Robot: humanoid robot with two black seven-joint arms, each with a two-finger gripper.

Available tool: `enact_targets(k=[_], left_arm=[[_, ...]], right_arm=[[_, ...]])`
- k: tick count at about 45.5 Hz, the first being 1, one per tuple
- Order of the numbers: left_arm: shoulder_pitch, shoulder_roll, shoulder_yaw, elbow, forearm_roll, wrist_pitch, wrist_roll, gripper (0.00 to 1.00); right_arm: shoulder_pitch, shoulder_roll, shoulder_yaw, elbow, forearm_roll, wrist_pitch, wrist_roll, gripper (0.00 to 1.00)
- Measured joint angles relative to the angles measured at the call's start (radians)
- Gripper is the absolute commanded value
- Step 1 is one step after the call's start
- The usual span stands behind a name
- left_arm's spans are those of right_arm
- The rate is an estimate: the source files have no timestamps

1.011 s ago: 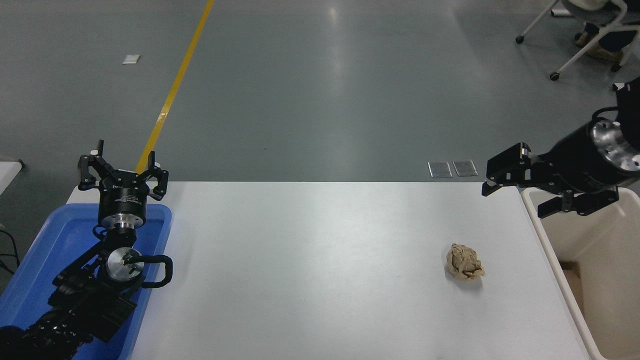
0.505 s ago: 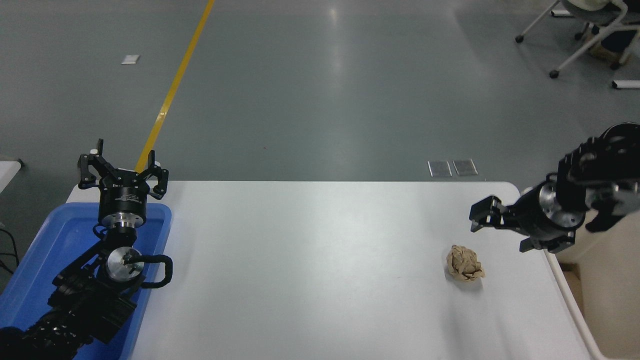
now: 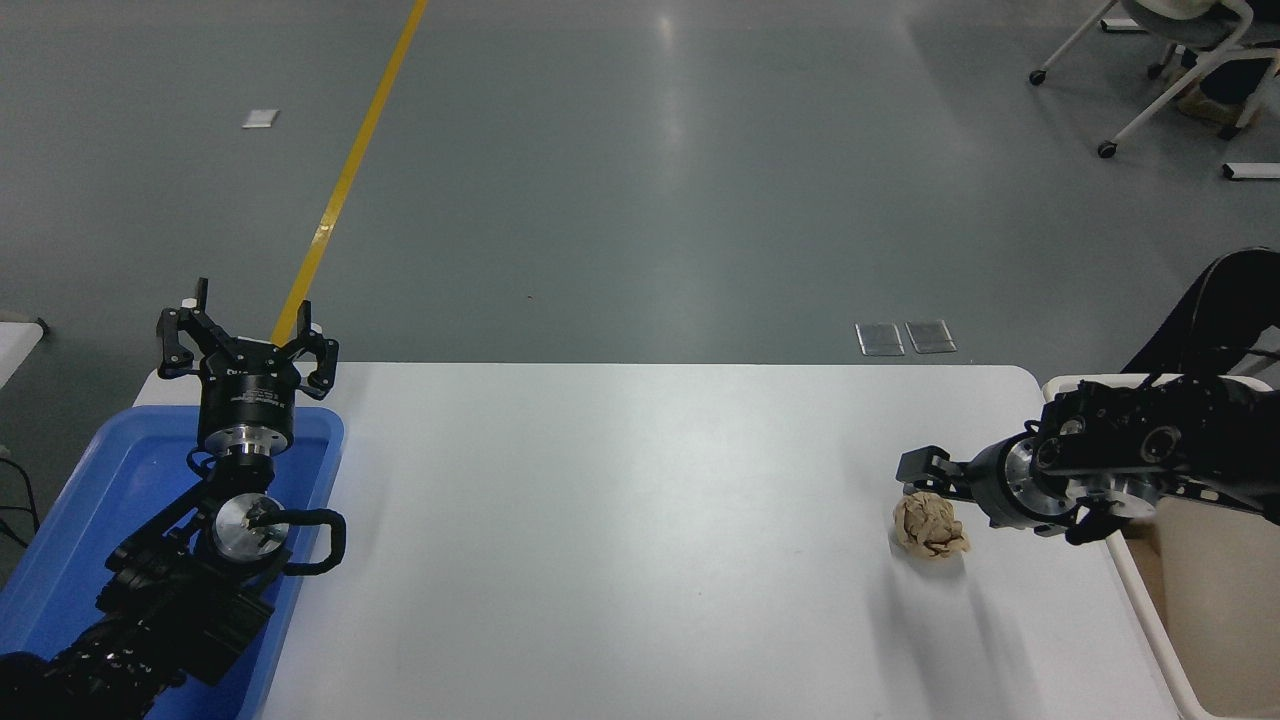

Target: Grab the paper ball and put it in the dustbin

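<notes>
The tan crumpled paper ball (image 3: 930, 527) lies on the white table (image 3: 620, 520) near its right side. My right gripper (image 3: 932, 478) is open and empty, a short way above the table just behind and to the right of the ball, with one finger (image 3: 918, 468) right above the ball's far edge. The cream dustbin (image 3: 1133, 575) stands at the table's right edge, partly hidden behind my right arm. My left gripper (image 3: 245, 340) is parked open over the far end of the blue tray.
A blue plastic tray (image 3: 60, 520) lies at the table's left edge under my left arm. Wheeled chairs (image 3: 1180, 60) stand on the floor at the far right. A yellow line (image 3: 350, 170) runs across the grey floor.
My right gripper has come down and toward the left, from above the dustbin's far end to a short way above the table near the paper ball. The ball and my left arm have not moved.
</notes>
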Motion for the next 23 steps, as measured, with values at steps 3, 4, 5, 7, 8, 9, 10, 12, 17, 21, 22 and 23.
enact_targets(k=[3,4,5,7,8,9,10,12,17,21,22,23], left_arm=[[0.000,0.000,0.000,0.000,0.000,0.000,0.000,0.99],[0.000,0.000,0.000,0.000,0.000,0.000,0.000,0.99],[0.000,0.000,0.000,0.000,0.000,0.000,0.000,0.99],[0.000,0.000,0.000,0.000,0.000,0.000,0.000,0.99],[0.000,0.000,0.000,0.000,0.000,0.000,0.000,0.99],[0.000,0.000,0.000,0.000,0.000,0.000,0.000,0.99],[0.000,0.000,0.000,0.000,-0.001,0.000,0.000,0.99],[0.000,0.000,0.000,0.000,-0.001,0.000,0.000,0.99],[0.000,0.000,0.001,0.000,-0.001,0.000,0.000,0.99],[0.000,0.000,0.001,0.000,-0.001,0.000,0.000,0.99],[0.000,0.000,0.001,0.000,-0.001,0.000,0.000,0.99],[0.000,0.000,0.001,0.000,-0.001,0.000,0.000,0.99]], right_arm=[[-0.024,0.019,0.006,-0.022,-0.007,-0.014,0.000,1.00],[-0.031,0.025,0.007,-0.027,-0.008,-0.017,0.000,1.00],[-0.038,0.032,0.008,-0.034,-0.010,-0.020,0.000,1.00],[-0.055,0.048,0.012,-0.054,-0.013,-0.031,0.000,1.00],[-0.061,0.054,0.012,-0.062,-0.015,-0.034,0.000,1.00],[-0.067,0.060,0.013,-0.069,-0.015,-0.037,0.000,1.00],[-0.075,0.067,0.014,-0.079,-0.017,-0.041,0.000,1.00],[-0.084,0.075,0.015,-0.093,-0.019,-0.047,0.000,1.00],[-0.105,0.095,0.018,-0.125,-0.026,-0.058,0.000,1.00],[-0.120,0.107,0.019,-0.144,-0.041,-0.066,0.000,1.00],[-0.125,0.111,0.019,-0.150,-0.045,-0.069,0.000,1.00],[-0.129,0.116,0.019,-0.155,-0.050,-0.072,0.000,1.00]])
